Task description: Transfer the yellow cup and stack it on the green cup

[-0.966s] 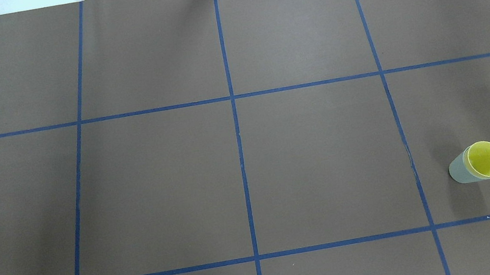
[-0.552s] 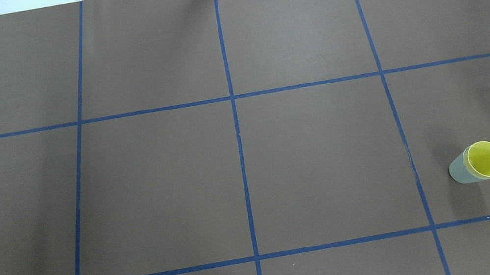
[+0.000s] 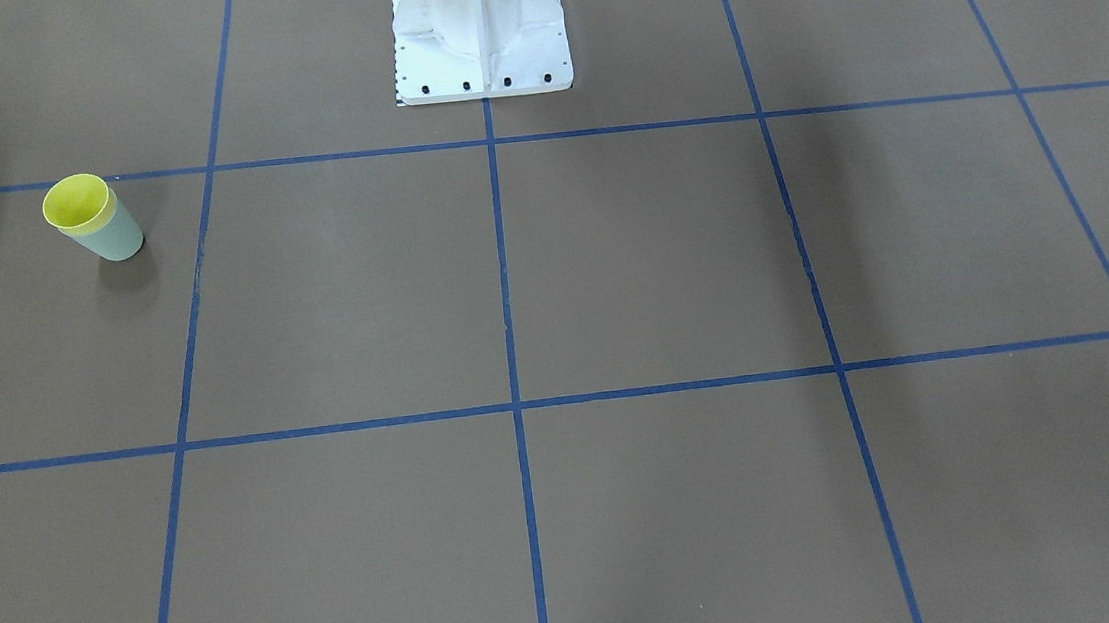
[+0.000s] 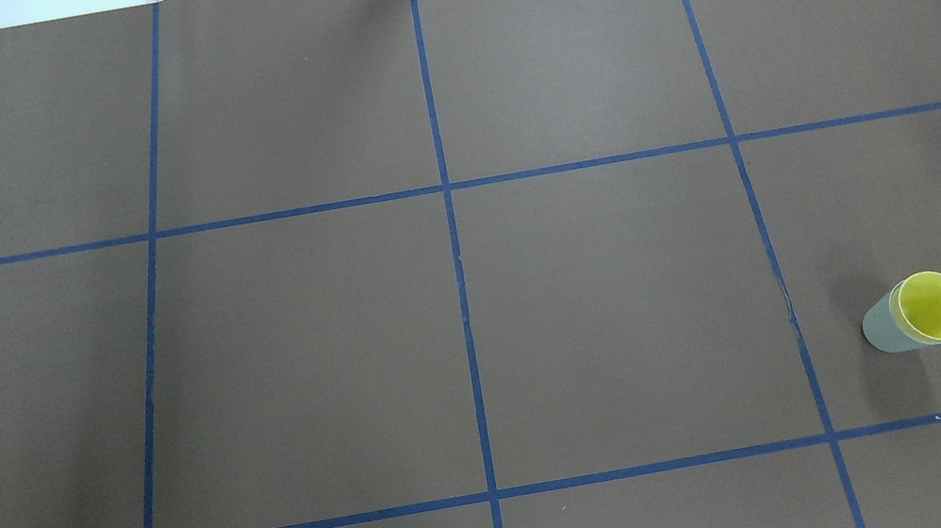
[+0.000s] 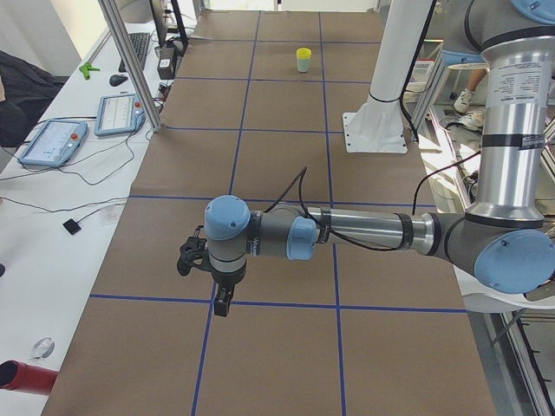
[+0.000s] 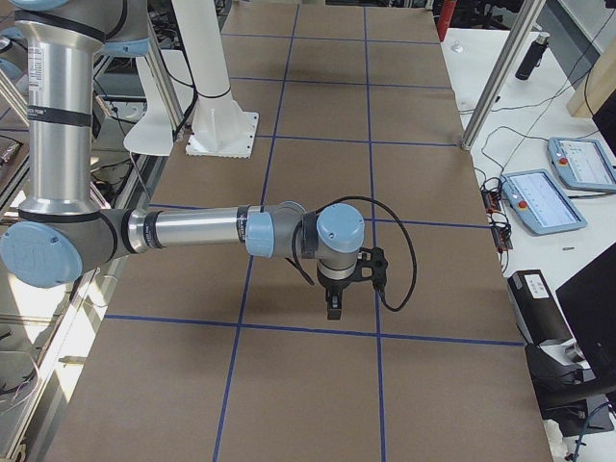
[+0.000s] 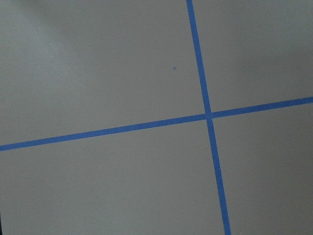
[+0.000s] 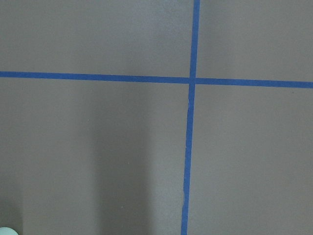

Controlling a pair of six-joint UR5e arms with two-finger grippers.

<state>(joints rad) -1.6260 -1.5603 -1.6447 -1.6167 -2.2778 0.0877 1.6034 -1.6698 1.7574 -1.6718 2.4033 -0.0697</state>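
The yellow cup (image 4: 935, 306) sits nested inside the green cup (image 4: 881, 329), upright on the brown table, near the robot on its right side. In the front-facing view the yellow cup (image 3: 76, 201) shows its rim above the green cup (image 3: 119, 241). Neither gripper touches them. My left gripper (image 5: 223, 305) shows only in the exterior left view, pointing down above a tape crossing at the table's left. My right gripper (image 6: 333, 310) shows only in the exterior right view, also pointing down over the table. I cannot tell whether either is open or shut.
Blue tape lines divide the brown table cover (image 4: 610, 298) into squares. The white robot base (image 3: 481, 47) stands at the table's near edge. Control tablets (image 5: 52, 141) and cables lie on the side bench beyond metal posts (image 5: 130, 61).
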